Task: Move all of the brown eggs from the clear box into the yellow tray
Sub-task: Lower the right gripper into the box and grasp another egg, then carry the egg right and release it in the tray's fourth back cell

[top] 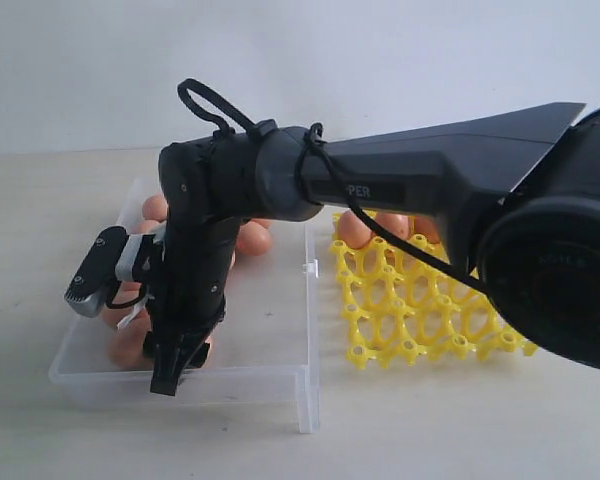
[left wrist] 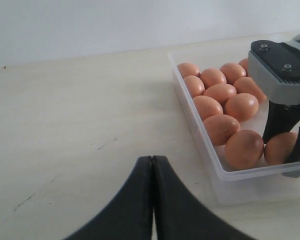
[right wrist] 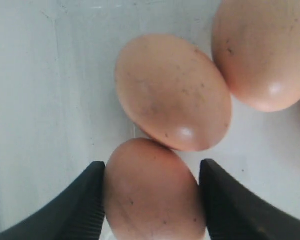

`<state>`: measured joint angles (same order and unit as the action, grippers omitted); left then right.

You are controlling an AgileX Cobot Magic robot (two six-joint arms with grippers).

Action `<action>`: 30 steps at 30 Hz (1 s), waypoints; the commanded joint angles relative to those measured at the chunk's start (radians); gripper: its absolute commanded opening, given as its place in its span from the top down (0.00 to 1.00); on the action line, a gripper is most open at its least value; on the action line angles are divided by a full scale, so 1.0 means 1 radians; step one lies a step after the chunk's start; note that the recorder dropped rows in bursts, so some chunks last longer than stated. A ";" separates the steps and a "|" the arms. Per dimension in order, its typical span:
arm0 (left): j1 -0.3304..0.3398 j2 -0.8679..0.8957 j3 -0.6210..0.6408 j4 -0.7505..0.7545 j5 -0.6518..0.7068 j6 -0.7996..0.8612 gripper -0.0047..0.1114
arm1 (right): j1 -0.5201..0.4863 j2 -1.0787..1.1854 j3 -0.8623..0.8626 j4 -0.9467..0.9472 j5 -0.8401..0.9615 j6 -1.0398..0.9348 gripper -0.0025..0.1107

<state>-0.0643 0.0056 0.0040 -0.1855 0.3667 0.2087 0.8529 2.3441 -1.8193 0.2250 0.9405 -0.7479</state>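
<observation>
Several brown eggs (left wrist: 221, 93) lie packed in the clear box (top: 280, 375). My right gripper (right wrist: 152, 172) reaches down into the box at its near side and is closed on one brown egg (right wrist: 150, 200). Both pads touch the egg; the egg still rests on the box floor against a second egg (right wrist: 172, 92). The yellow tray (top: 420, 310) lies right of the box, with eggs (top: 355, 230) in its far row. My left gripper (left wrist: 153, 161) is shut and empty over bare table beside the box.
The right arm (top: 400, 180) spans across the tray and the box from the right. The box has a small clasp (top: 308, 268) on the wall facing the tray. Bare pale tabletop (left wrist: 80, 125) stretches beside the box.
</observation>
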 commanded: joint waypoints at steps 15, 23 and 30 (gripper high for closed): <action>-0.004 -0.006 -0.004 -0.003 -0.010 0.000 0.96 | -0.252 -0.596 0.885 0.262 -1.116 0.229 0.98; -0.004 -0.006 -0.004 -0.003 -0.010 0.000 0.96 | -0.586 -0.618 0.975 0.060 -1.175 0.578 0.98; -0.004 -0.006 -0.004 -0.003 -0.010 0.000 0.96 | -0.692 -0.562 0.951 -0.021 -1.189 0.648 0.98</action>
<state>-0.0643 0.0056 0.0040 -0.1855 0.3667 0.2087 0.1853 1.7501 -0.8505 0.2608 -0.2427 -0.1446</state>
